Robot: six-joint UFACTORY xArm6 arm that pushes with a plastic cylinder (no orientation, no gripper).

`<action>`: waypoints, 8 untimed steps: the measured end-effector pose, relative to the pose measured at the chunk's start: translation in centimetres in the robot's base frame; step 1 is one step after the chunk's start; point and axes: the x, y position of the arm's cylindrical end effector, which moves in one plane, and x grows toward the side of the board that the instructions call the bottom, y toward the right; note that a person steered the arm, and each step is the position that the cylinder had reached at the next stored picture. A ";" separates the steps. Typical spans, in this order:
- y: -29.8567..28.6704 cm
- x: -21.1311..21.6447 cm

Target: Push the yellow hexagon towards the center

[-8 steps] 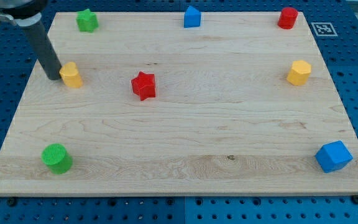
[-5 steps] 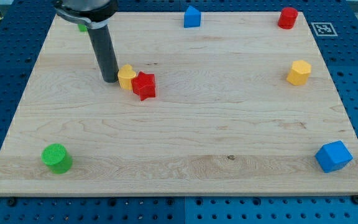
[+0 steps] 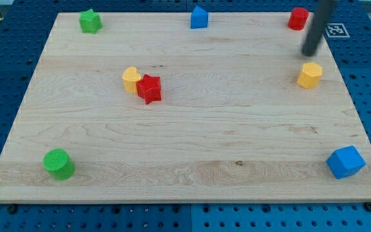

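The yellow hexagon [image 3: 310, 75] sits near the board's right edge, in the upper half of the view. My tip [image 3: 308, 53] stands just above it in the view, a small gap apart, with the dark rod rising to the top right. A second yellow block [image 3: 131, 79] rests against the left side of a red star [image 3: 149, 88], left of the board's middle.
Around the wooden board [image 3: 185, 129] lie a green star [image 3: 90, 20] top left, a blue block [image 3: 199, 17] top middle, a red cylinder [image 3: 297, 18] top right beside the rod, a green cylinder [image 3: 58, 164] bottom left and a blue cube [image 3: 345, 161] bottom right.
The rod pushed the left yellow block right against the red star, then left it and crossed to the right side, now just above the yellow hexagon.
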 end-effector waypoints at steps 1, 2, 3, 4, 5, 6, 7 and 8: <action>0.8 2.6; 0.0 4.2; -2.2 4.7; -5.2 4.7; -8.4 4.7; -11.8 5.4; -15.2 6.1; -16.1 6.2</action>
